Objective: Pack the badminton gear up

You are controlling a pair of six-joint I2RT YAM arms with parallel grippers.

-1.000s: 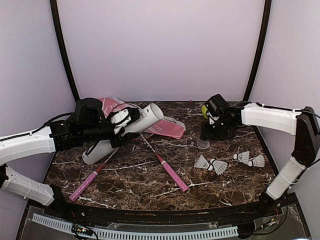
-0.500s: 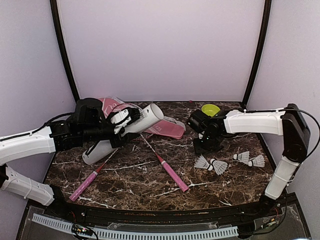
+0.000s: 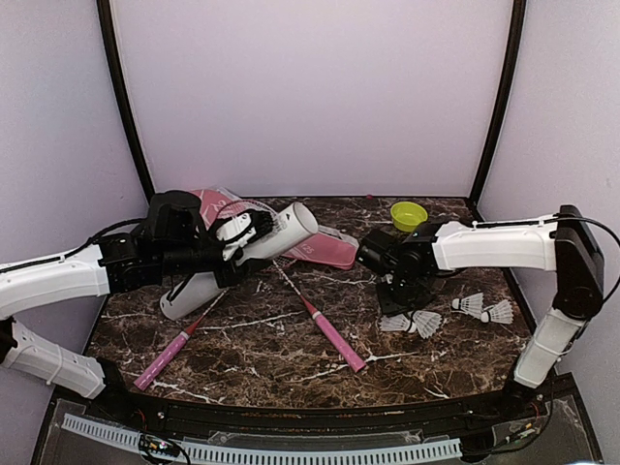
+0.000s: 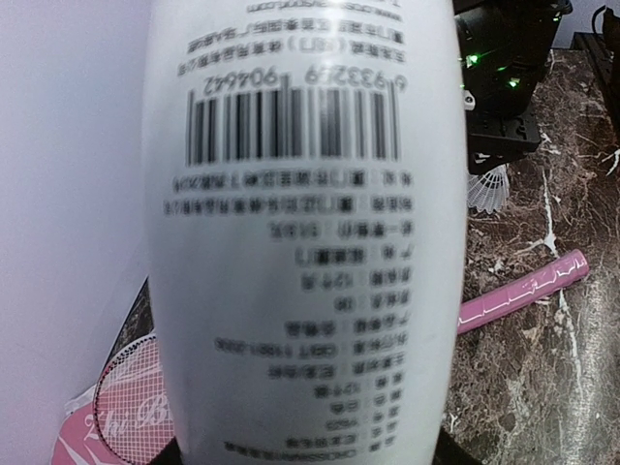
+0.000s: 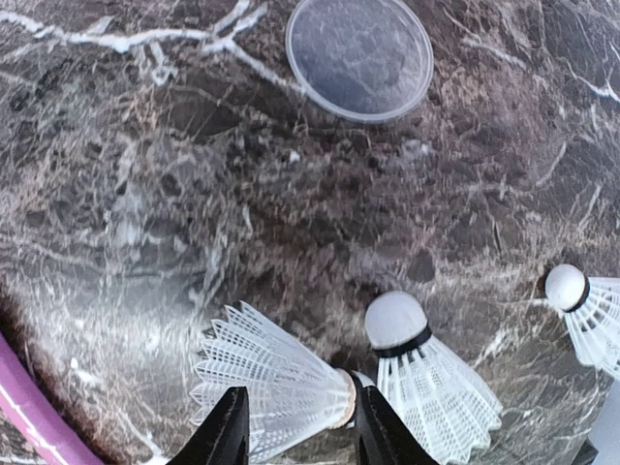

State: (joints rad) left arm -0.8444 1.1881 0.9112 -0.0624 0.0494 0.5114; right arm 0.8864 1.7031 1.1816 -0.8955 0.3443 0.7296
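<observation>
Swung down from the bowl (image 3: 409, 214), right gripper (image 5: 300, 392) open-fingered astride a shuttlecock (image 5: 260, 376), left gripper (image 3: 244, 231) clamped on the tilted white tube (image 4: 300, 242)

Both ends of tube (image 4: 300, 242) in view

The dark brown marble-look table top (image 5: 145, 194) is looking smooth and shiny. The tall white tube (image 4: 300, 242) is shining softly. The small white feather shuttlecocks (image 5: 271, 383) are looking thin and ribbed, the round clear plastic lid (image 5: 359, 56) glossy.

A second shuttlecock (image 5: 431, 383) lies seemingly tight beside the right gripper (image 5: 300, 412).
</observation>
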